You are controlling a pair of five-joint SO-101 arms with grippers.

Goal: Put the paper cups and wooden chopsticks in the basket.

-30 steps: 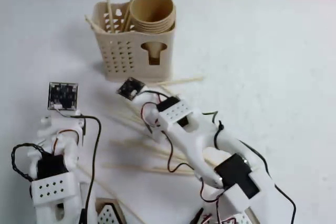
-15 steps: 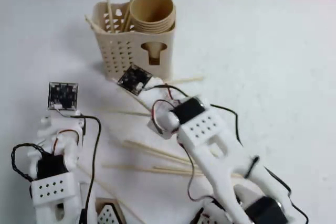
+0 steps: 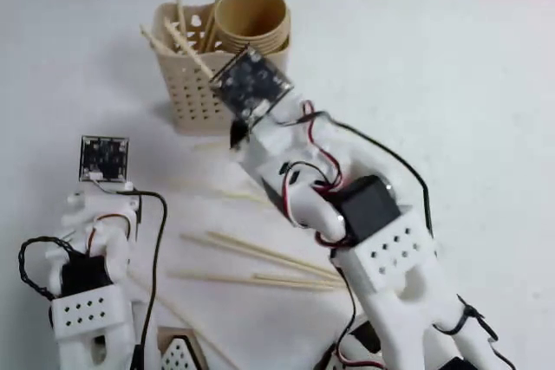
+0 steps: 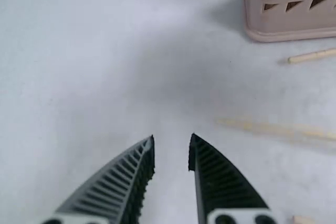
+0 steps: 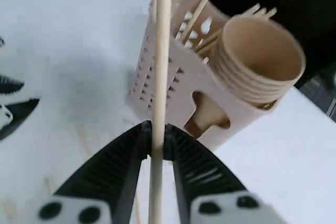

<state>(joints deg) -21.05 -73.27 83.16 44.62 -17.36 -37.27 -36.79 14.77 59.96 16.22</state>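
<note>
**Operator:** How many of each?

**Spotter:** There is one stack of cups (image 3: 251, 19), nested, with the rims too close together to count. It stands in the basket (image 3: 195, 97), which sits near the desk's (image 3: 451, 84) far edge, left of middle. The cups fill the basket's right end. At least five sticks (image 3: 179, 2) stand in its other end and lean out over the rim. One held stick (image 5: 160, 51) is in your right gripper (image 5: 156, 129). At least four loose sticks (image 3: 251, 253) lie flat between the desk's middle and its near edge.

**Operator:** And the arms?

**Spotter:** Your right arm (image 3: 347, 205) stretches from the near edge up to the basket, with the wrist raised in front of it. Its jaws are pinched on the held stick low on its length. The stick's free end is over the basket's left end.

Your left arm (image 3: 87, 283) sits at the near left corner. The left gripper (image 4: 170, 145) points at bare desk with only a narrow gap between its jaws, and nothing is in them.

**Operator:** Anything in the way?

**Spotter:** Your right arm lies above the loose sticks and hides their right ends. Its camera board (image 3: 250, 84) covers the basket's front wall from above. From your left wrist, two loose sticks lie between the gripper and the basket's foot.
</note>
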